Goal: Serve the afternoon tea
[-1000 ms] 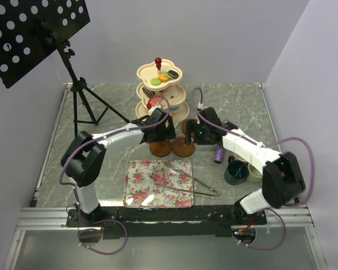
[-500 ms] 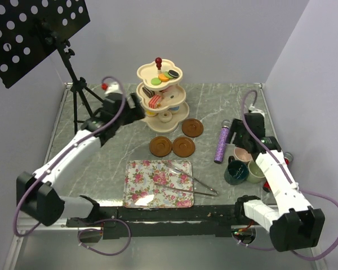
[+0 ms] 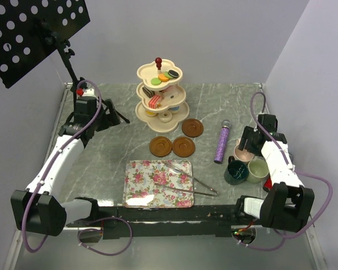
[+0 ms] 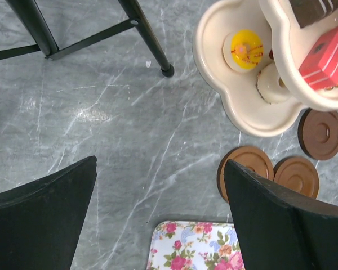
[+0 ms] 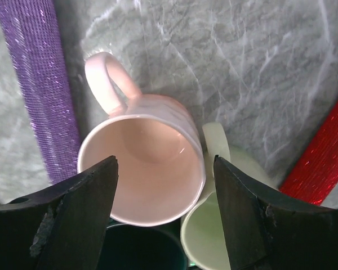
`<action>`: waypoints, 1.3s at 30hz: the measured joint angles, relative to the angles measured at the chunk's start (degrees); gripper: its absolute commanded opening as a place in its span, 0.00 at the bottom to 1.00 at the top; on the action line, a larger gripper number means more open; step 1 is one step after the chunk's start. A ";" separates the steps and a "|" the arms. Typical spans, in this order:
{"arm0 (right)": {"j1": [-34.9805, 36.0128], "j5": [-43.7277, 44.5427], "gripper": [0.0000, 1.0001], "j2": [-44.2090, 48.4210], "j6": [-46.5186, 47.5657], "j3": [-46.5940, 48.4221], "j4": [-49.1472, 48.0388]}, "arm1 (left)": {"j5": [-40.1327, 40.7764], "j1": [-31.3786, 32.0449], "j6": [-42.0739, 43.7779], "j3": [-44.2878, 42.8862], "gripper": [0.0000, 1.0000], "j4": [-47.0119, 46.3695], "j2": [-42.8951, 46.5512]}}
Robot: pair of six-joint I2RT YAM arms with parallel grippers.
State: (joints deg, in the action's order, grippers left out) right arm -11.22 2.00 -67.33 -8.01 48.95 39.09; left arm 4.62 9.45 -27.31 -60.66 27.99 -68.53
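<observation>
Worktop [image 3: 101,163] holds everything. The tiered stand [image 3: 161,95], loaded with cakes and macarons, sits at the back centre. Three saucers [image 3: 183,147] lie just in front of it, and the mugs cluster at the right edge.

The step in hand looks like fetching the pink mug [image 5: 143,163]. The right fingers [image 5: 164,169] hang wide over it, one on each side of the rim, gripping nothing. A good pick would drop straight down, close across the wall clear of the handle, and lift vertically. The green mug [image 5: 205,236] seems to touch the pink one and the teal mug [image 5: 135,253] sits just beside it, so a sideways pull would likely drag both. A saucer is the probable target.

The left fingers [image 4: 160,166], also wide and empty, hover over bare worktop near the music stand [image 3: 34,34], well apart from the mugs.

The floral tray [image 3: 152,185], with tongs [image 3: 191,183] across it, lies near the front. The purple microphone [image 3: 221,143] lies between mugs and saucers, so the mug probably needs carrying high over it. A red glittery thing [image 5: 321,157] lies just beside the green mug.
</observation>
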 measured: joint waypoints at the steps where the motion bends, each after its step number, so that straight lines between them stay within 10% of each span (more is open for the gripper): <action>1: -0.02 -0.17 0.74 -0.52 0.94 0.02 -0.07 | -0.42 -0.15 0.33 0.00 1.00 0.11 0.00; 26: -0.28 -5.75 0.45 -6.34 18.53 0.15 -7.34 | -3.32 -1.01 1.25 4.20 1.00 0.20 4.09; 39: -0.39 -7.80 0.00 -9.84 17.81 2.80 -6.36 | -3.26 -1.01 2.01 4.63 1.00 0.66 7.39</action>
State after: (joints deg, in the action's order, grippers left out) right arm -11.62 -5.80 -77.17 9.80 51.75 32.73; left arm 1.37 8.45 -25.30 -56.03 28.64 -61.14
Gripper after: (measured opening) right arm 0.031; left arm 0.995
